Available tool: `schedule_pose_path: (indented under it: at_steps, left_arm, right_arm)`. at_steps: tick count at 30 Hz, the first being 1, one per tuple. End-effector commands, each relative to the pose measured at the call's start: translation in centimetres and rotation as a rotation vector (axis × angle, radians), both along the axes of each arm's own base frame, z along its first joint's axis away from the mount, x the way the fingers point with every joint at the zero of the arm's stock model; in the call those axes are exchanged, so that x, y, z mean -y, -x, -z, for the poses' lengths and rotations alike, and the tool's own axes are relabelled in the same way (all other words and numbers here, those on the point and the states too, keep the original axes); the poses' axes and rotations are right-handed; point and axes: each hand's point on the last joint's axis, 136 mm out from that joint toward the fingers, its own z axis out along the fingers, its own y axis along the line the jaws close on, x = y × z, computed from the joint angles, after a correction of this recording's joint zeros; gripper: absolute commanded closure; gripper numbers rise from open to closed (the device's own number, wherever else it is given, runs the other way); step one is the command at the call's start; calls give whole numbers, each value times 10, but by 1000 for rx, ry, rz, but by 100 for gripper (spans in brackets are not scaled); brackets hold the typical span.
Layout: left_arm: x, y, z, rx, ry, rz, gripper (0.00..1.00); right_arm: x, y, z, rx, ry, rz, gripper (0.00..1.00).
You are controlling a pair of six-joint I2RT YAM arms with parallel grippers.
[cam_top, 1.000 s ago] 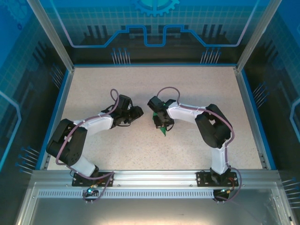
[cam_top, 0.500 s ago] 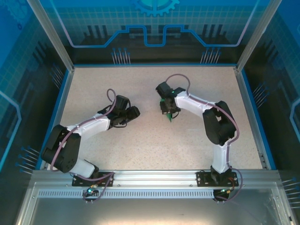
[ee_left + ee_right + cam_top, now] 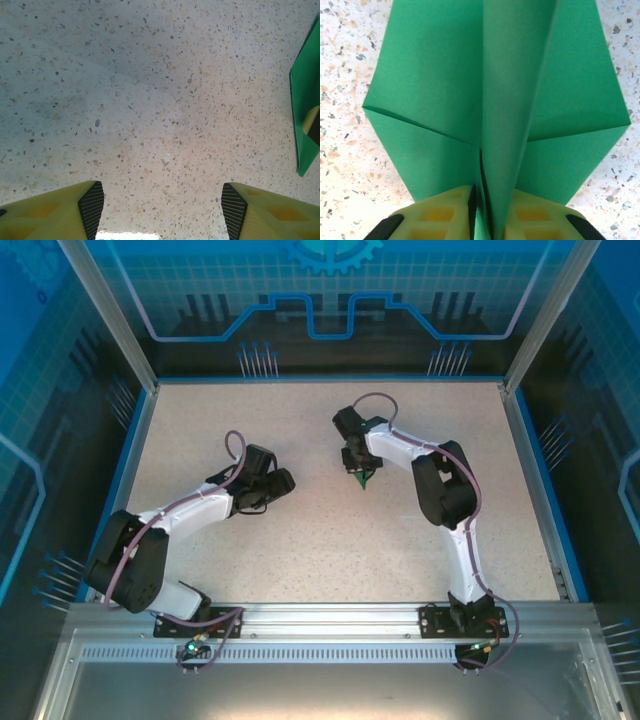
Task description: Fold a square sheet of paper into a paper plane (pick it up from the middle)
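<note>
Between right jaws, paper plane (image 3: 492, 100)

The paper plane (image 3: 495, 100) is bright green and matte. A raised central fold runs from 6 toward 12 o'clock, and creased wings spread to corners at 9 and 3 o'clock. From above, it sits over the speckled table (image 3: 300, 570), just off centre toward 2 o'clock.

Top looks down; close wrist views share the paper plane (image 3: 490, 100)

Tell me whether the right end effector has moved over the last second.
Yes. The right end effector, holding the paper plane, moved away from the near rail.
</note>
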Motion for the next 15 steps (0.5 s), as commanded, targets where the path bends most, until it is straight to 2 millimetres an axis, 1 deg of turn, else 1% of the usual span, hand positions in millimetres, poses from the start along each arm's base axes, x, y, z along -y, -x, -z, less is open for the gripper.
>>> schedule_pose_path:
  at_steps: [1,6,13,15]
  left_arm:
    - [-5,-1,-9,22,-21,2,32]
    - [-5,-2,-8,20,-23,2,32]
    - [-4,-2,-8,21,-25,7,32]
    - [-4,-3,-8,21,-26,8,32]
  right_arm:
    - [7,-4,-1,-8,32,2,77]
    - [5,-2,7,-27,44,-4,70]
    - [2,8,25,-68,27,9,68]
    - [1,9,26,-75,17,12,68]
